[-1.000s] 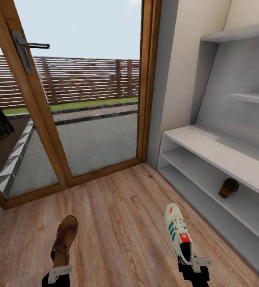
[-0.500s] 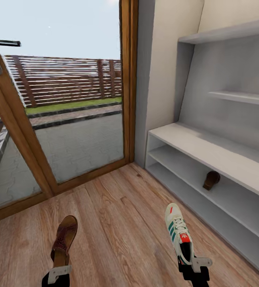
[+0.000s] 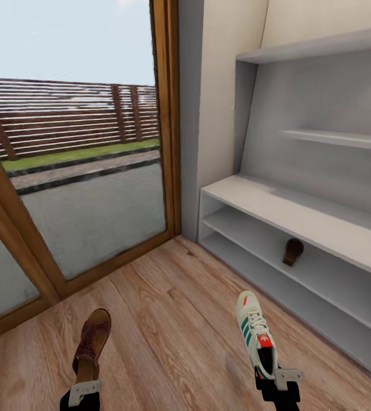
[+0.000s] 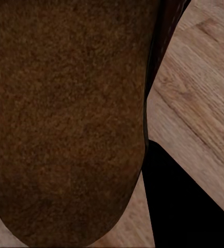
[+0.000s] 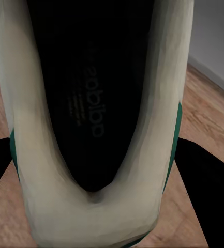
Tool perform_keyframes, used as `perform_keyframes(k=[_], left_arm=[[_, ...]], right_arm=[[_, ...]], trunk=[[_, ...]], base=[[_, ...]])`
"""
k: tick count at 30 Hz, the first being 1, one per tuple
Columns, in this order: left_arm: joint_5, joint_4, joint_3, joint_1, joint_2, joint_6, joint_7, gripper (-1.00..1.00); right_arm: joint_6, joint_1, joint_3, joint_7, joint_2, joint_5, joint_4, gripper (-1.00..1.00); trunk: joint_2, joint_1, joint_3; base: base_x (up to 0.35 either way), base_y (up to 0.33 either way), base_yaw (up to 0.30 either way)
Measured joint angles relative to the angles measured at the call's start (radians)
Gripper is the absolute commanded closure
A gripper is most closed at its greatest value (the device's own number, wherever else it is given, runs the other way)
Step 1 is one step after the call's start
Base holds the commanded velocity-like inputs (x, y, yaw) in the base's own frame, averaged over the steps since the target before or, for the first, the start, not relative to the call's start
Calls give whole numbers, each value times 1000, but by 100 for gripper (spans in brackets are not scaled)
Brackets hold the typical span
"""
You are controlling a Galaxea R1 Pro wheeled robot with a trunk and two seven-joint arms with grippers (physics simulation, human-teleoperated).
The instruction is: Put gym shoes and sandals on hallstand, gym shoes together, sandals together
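In the head view the left gripper [image 3: 86,393] sits at about 7 o'clock, at the lower edge, closed on the heel end of a brown sandal [image 3: 92,343], whose toe points toward 12 o'clock above the wood floor [image 3: 168,319]. The left wrist view looks straight along that sandal [image 4: 65,119], its brown surface close to the lens with floor planks [image 4: 194,103] beside it.

The right gripper [image 3: 278,382] is at about 5 o'clock in the head view, clamped on the heel of a white sneaker [image 3: 256,334] with green side stripes and a red tongue patch; the toe points toward 11 o'clock. The right wrist view looks into the sneaker [image 5: 96,119] from the heel: dark insole, white collar, green trim on the sides.

The shoe rack [image 3: 299,214] stands along the wall from 2 to 4 o'clock, pale grey, with a bench top, 2 open shelf rows and 2 floating shelves above. A second sandal [image 3: 293,251] rests on the shelf under the bench top, at about 3 o'clock, well apart from both held shoes.

A wood-framed glass door [image 3: 165,114] spans 9 to 12 o'clock, with a slatted fence [image 3: 71,117] and paving outside
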Motion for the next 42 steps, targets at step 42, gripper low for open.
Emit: perform_keyframes(k=[42], left_arm=[[-1,1,-1,0,0,0,0,100]], right_arm=[[-1,0,0,0,0,-2,0,100]], trunk=[[0,0,0]], base=[[48,103,-263]])
